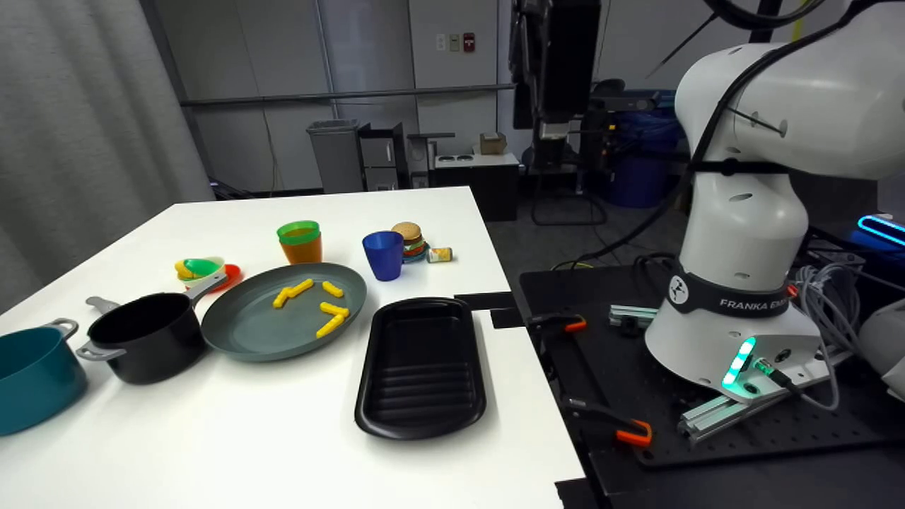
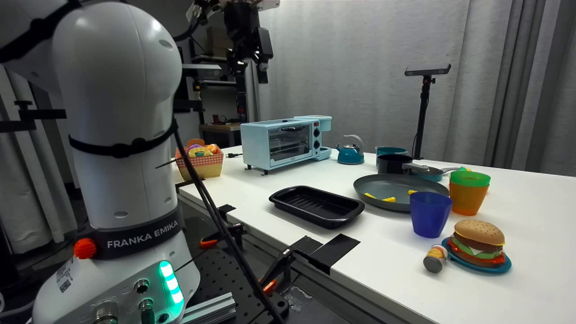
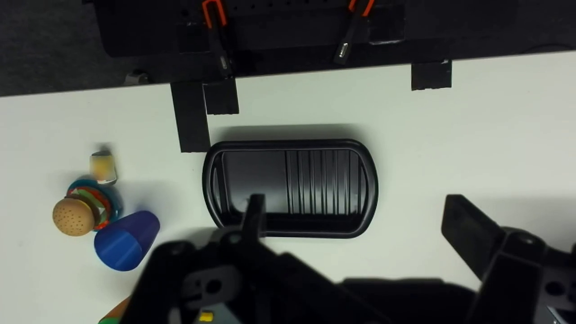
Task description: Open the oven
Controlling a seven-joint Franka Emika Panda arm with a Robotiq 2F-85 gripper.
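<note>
The oven [image 2: 256, 146] is a light blue toy toaster oven on the white table in an exterior view. Its glass door [image 2: 289, 143] looks shut, with a dark handle along the top and black knobs to its right. The oven is out of view in the wrist view and in the remaining exterior view. My gripper [image 3: 355, 199] is open, its black fingers wide apart with nothing between them. It hangs high over the table, and the black baking tray [image 3: 310, 182] shows below it. In an exterior view the gripper [image 2: 251, 74] appears above the oven's level, pointing down.
A food basket [image 2: 202, 166] stands left of the oven and a teal kettle [image 2: 350, 155] right of it. A grey pan [image 1: 247, 322], black pot [image 1: 152, 339], teal pot [image 1: 39, 382], blue cup [image 1: 384, 256] and toy burger [image 2: 479, 240] stand on the table.
</note>
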